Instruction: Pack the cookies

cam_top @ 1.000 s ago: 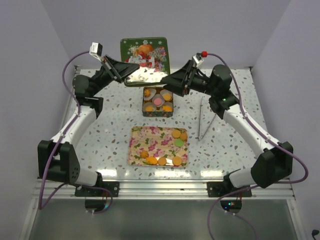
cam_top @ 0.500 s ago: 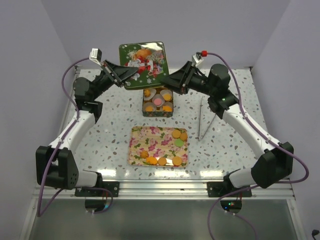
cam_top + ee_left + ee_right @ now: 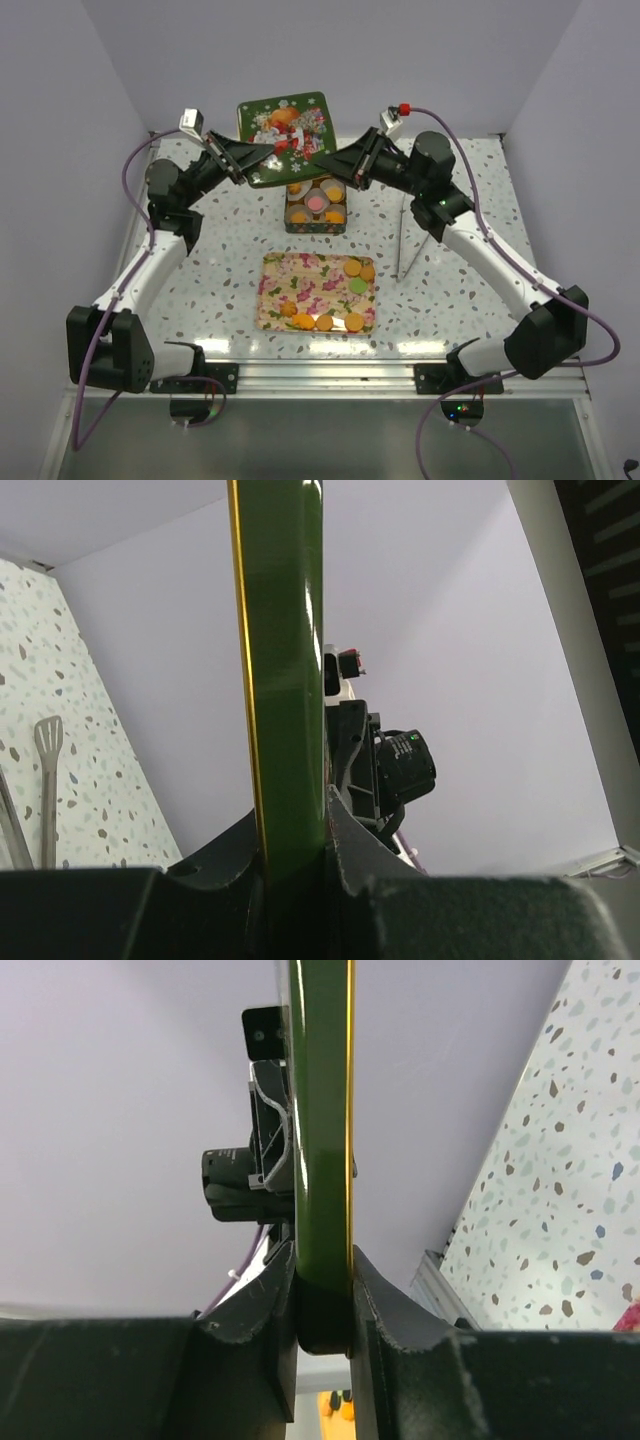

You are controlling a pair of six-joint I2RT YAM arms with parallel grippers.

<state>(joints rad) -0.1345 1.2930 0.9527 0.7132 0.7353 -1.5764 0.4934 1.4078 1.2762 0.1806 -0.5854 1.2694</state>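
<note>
With the left gripper (image 3: 258,156) and right gripper (image 3: 328,162) each pinched shut on opposite edges of the lid (image 3: 283,130) above the tin (image 3: 316,227), open the left one while the right one keeps hold, since cookies (image 3: 353,267) just before the tin probably await packing.
</note>
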